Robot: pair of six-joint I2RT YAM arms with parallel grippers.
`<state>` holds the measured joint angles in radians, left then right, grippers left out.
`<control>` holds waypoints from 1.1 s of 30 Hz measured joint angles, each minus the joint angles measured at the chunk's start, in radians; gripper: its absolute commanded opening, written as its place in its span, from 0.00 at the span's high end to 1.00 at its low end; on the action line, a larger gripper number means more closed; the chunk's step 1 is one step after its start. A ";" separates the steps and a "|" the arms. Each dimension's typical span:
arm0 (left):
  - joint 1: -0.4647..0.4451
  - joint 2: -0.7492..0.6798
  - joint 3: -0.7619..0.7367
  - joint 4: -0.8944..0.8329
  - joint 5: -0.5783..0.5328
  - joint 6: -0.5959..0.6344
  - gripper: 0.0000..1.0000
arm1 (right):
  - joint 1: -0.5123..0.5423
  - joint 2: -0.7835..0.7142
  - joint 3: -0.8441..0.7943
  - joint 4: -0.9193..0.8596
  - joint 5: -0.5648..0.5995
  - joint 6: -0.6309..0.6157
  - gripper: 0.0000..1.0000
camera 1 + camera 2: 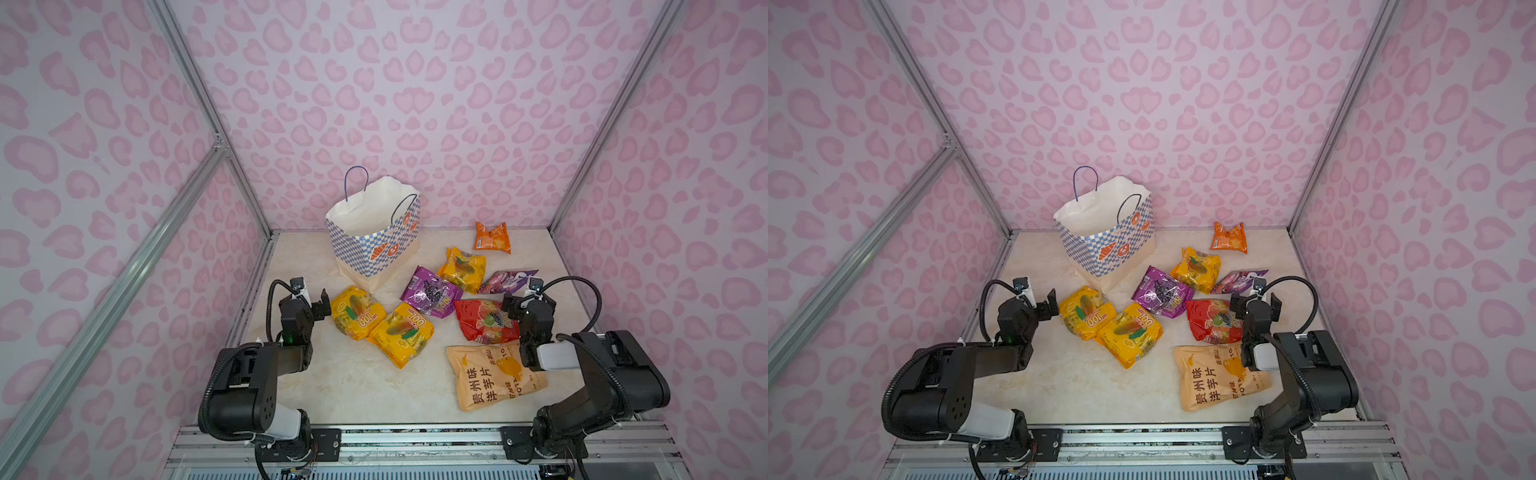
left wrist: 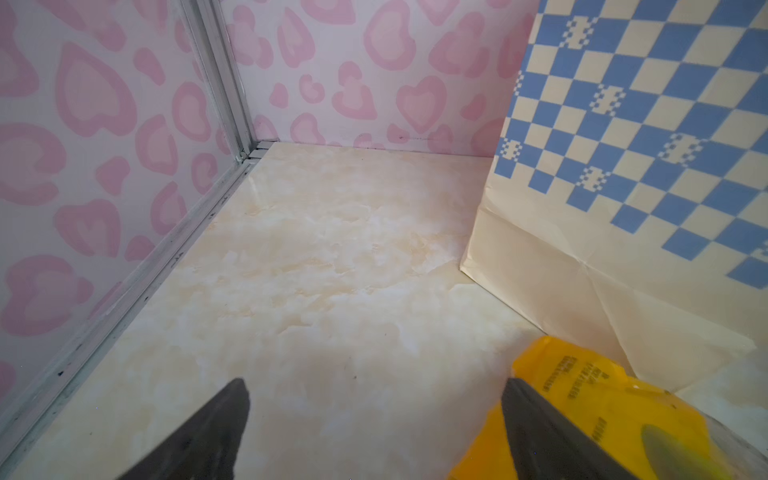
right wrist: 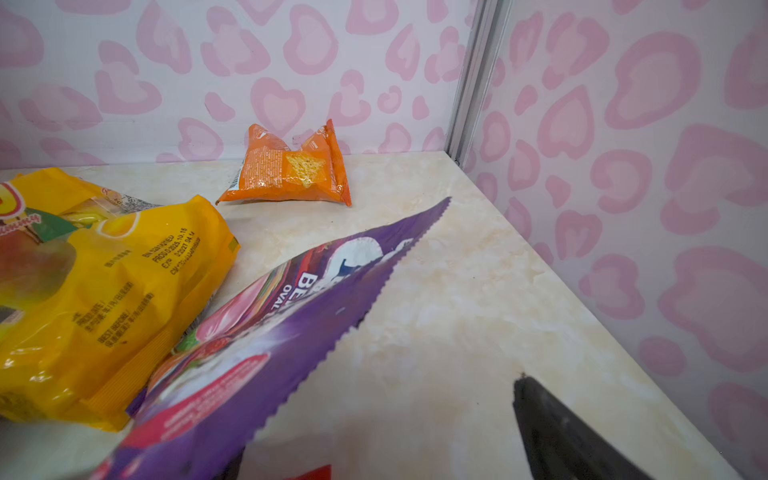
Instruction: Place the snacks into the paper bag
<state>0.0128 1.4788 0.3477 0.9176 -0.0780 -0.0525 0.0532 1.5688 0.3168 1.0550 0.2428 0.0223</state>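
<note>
Well, nothing is bagged yet; all eight snacks [image 1: 401, 334] lie on the table [image 1: 332, 386]; the bag [image 1: 374, 245] stands upright behind them, mouth open. Left claw [image 2: 374, 419] is wide and empty, one finger just beside a yellow packet [image 1: 355, 311] that sits near the bag's base. Right claw [image 1: 524, 300] is wide and empty too, above the red packet [image 1: 482, 322] edge, with a purple packet [image 3: 266, 332] close by.

Risks as I see them:
- The bag looks light; an arm bump or a packet dragged over the rim could tip it.
- The near handle [image 1: 405, 195] stands up from the rim and could snag a finger.
- Crinkly film may slip from a pinch.
- The big pale-orange packet [image 1: 494, 376] may jam at the mouth if fed flat.
</note>
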 measured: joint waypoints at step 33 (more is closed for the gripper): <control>0.000 0.000 0.000 0.000 0.000 0.000 0.03 | 0.033 0.002 -0.018 0.024 0.045 -0.026 0.00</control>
<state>0.0128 1.4788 0.3477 0.9176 -0.0780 -0.0528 0.0860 1.5703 0.2989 1.0794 0.2874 -0.0036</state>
